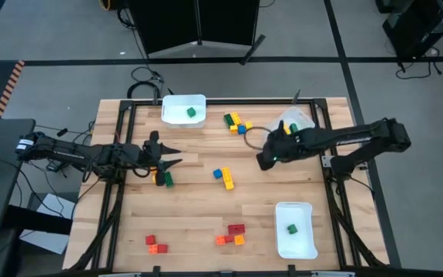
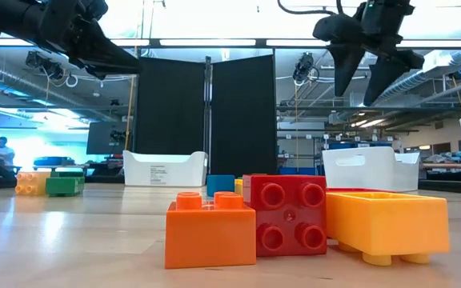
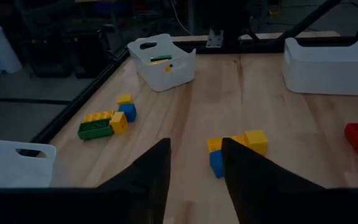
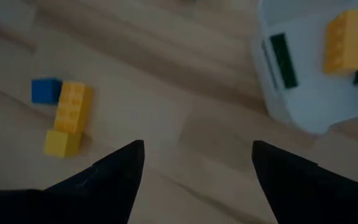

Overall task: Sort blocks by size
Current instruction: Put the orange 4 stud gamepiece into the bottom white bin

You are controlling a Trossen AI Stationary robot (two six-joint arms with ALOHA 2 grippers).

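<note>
Over the light wooden table (image 1: 206, 219) the left gripper (image 1: 169, 162) hangs at centre-left of the overhead picture, its dark fingers parted and holding nothing, right beside a small green and orange pair of plastic bricks (image 1: 164, 178). The right gripper (image 1: 268, 158) hovers right of centre with its fingers spread wide and empty. Small coloured plastic toy blocks (image 1: 224, 176) lie scattered: a blue and yellow cluster mid-table, a yellow, green and blue bunch (image 1: 237, 122) near the top, red and orange ones (image 1: 232, 234) along the bottom. A white plastic bin (image 1: 183, 108) at upper centre holds a green brick; another white bin (image 1: 295, 229) at lower right also holds one.
</note>
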